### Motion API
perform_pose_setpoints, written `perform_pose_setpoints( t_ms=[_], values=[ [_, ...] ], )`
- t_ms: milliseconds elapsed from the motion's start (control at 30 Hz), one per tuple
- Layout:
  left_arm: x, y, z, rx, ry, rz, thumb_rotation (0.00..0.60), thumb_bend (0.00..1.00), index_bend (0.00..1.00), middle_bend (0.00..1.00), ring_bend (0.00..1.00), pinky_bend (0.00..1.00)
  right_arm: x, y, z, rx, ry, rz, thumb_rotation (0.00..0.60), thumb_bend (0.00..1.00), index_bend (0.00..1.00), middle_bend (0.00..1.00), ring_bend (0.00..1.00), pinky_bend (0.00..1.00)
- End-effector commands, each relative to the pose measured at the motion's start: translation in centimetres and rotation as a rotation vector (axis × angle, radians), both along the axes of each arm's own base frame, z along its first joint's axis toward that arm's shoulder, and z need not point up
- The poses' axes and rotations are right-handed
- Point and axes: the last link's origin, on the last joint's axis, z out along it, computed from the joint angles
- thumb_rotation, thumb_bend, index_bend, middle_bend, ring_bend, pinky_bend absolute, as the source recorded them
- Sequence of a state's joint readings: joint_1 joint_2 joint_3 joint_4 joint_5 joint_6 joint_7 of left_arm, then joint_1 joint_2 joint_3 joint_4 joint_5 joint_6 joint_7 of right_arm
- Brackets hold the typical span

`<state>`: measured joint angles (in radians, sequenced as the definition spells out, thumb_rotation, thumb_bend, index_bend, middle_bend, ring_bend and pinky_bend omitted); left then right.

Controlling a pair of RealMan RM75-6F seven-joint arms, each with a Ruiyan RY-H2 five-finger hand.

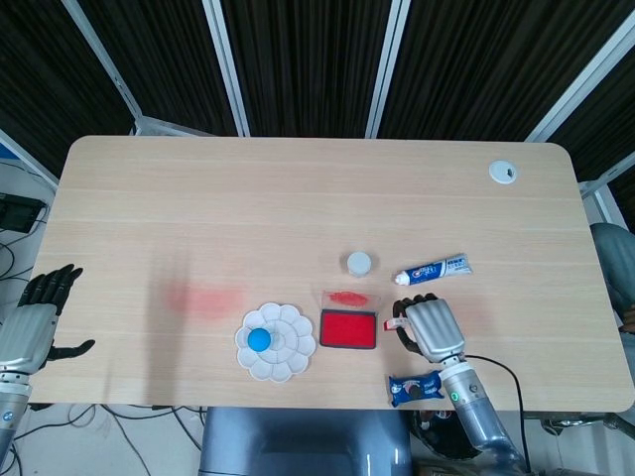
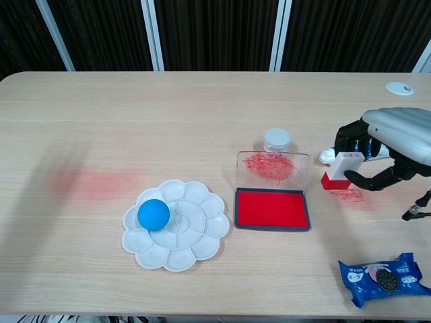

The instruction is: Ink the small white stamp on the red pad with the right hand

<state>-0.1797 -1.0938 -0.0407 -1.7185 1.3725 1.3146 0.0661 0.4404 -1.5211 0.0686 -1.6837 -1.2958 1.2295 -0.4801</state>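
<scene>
Our right hand (image 2: 394, 145) pinching the small white stamp (image 2: 339, 169)

We hold it lifted, at 3 o'clock of the red ink pad (image 2: 273, 209); left hand's (image 1: 32, 322) fingers loosely spread.

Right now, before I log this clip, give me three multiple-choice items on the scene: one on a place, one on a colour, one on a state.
1. Where does the blue ball lie?
A. in the white palette
B. on the red pad
C. beside the toothpaste tube

2. What colour is the base of the small white stamp?
A. green
B. red
C. black

3. What is the right hand doing?
A. lying open on the table
B. gripping the snack packet
C. holding the stamp clear of the red pad

Answers:
1. A: the ball sits in the white palette, left of the red pad.
2. B: the chest view shows a red base under the white body.
3. C: its fingers hold the stamp to the right of the pad, not on it.
</scene>
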Motion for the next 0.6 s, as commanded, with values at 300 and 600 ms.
perform_pose_setpoints(
  t_ms=[300,600],
  values=[
    [0.0,0.0,0.0,-0.002,-0.002,0.001,0.600,0.00,0.00,0.00,0.00,0.00,4.6,0.0,-3.1,0.037,-0.036,0.043,0.600,0.62,0.74,0.59,0.47,0.44],
    [-0.1,0.1,0.1,-0.008,-0.010,0.004,0.600,0.00,0.00,0.00,0.00,0.00,4.6,-0.4,-6.5,0.042,-0.006,0.031,0.600,0.62,0.75,0.59,0.47,0.44]
  ],
)
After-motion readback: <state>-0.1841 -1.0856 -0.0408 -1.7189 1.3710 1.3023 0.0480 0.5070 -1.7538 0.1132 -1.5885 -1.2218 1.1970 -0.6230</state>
